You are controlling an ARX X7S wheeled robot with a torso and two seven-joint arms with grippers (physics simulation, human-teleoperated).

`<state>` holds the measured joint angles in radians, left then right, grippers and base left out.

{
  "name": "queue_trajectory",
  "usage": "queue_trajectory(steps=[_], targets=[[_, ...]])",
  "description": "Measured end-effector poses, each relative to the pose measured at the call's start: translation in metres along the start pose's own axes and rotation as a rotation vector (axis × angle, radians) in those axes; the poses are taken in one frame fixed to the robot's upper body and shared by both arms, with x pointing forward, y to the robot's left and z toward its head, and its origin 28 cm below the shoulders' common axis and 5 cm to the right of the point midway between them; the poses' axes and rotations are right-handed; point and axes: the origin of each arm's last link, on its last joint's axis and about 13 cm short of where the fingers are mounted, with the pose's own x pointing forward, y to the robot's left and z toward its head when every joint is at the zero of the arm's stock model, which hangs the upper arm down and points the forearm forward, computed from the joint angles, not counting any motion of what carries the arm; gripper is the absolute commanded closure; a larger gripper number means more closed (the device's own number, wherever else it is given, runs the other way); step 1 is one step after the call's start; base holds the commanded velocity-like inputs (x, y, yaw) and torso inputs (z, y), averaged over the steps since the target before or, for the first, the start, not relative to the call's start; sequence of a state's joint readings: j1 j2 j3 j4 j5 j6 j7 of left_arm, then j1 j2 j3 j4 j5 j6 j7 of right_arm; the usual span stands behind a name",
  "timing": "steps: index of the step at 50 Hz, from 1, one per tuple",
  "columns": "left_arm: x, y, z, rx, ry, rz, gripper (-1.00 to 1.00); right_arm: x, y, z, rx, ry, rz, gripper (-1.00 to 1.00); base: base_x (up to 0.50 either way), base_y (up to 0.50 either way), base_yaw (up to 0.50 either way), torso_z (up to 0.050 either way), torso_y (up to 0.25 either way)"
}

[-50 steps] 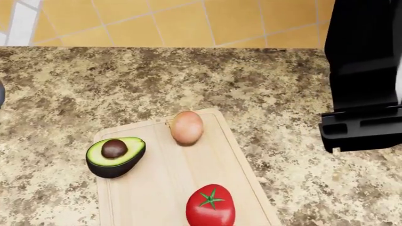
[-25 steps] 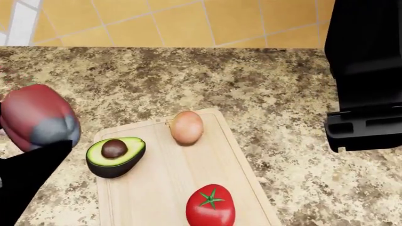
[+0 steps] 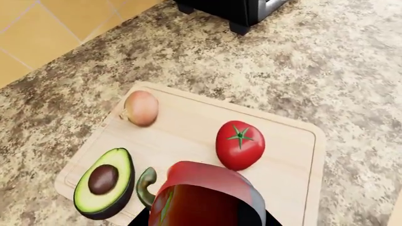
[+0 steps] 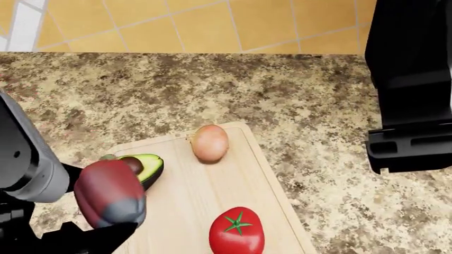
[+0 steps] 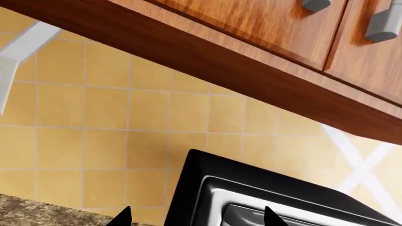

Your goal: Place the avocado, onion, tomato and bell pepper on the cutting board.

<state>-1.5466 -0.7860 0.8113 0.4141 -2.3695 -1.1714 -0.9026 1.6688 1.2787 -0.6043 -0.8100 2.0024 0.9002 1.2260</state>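
Dull red with a grey-blue patch, the bell pepper (image 4: 109, 193) hangs at the near left corner of the cutting board (image 4: 211, 196), above its surface and partly in front of the avocado (image 4: 147, 165). The left pincer (image 4: 84, 235) has it pinched from above; dark parts of the pincer show to the left of the fruit in the head view, and in the left wrist view the pepper (image 3: 204, 197) fills the space where the fingertips would be, its curved green stem pointing toward the avocado (image 3: 103, 182). The glossy tomato (image 4: 236, 231) sits on the near part of the board, to the right of the pepper and apart from it, its green star facing up. The avocado half lies at the board's left edge with the pit up, and in the wrist view its skin overhangs the rim of the board (image 3: 295, 155). Farther back, the pale tan onion (image 4: 209, 143) rests near the board's far edge, well apart from the tomato. The board lies on a speckled brown granite bench (image 4: 304, 100). At the right stands a black appliance (image 4: 413, 79) on the bench. Beyond it all runs a yellow tiled wall (image 4: 211, 24). The right wrist view shows only two dark fingertips of the right pincer (image 5: 196, 217) spread apart, pointing at the wall under wooden cabinets (image 5: 264, 28).
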Motion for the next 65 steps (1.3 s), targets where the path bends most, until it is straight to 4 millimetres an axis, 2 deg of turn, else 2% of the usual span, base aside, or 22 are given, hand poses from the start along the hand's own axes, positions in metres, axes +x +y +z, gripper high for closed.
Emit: queue_trajectory(steps=[37,52,53,65], targets=[[0.058,0.006,-0.020,0.031,0.135,-0.047,1.00,0.000,0.002,-0.004,-0.001,0.016,0.007,-1.00,0.00,0.00,0.00,0.000,0.000],[0.074,0.005,-0.022,0.027,0.141,-0.064,1.00,0.000,0.003,-0.008,0.003,0.023,0.008,-1.00,0.00,0.00,0.00,0.000,0.000],[0.074,0.005,-0.022,0.028,0.141,-0.064,-1.00,0.001,0.003,-0.008,0.003,0.023,0.008,-1.00,0.00,0.00,0.00,0.000,0.000],[0.066,0.004,-0.017,0.031,0.131,-0.047,-1.00,0.001,0.003,-0.008,0.006,0.022,0.012,-1.00,0.00,0.00,0.00,0.000,0.000]])
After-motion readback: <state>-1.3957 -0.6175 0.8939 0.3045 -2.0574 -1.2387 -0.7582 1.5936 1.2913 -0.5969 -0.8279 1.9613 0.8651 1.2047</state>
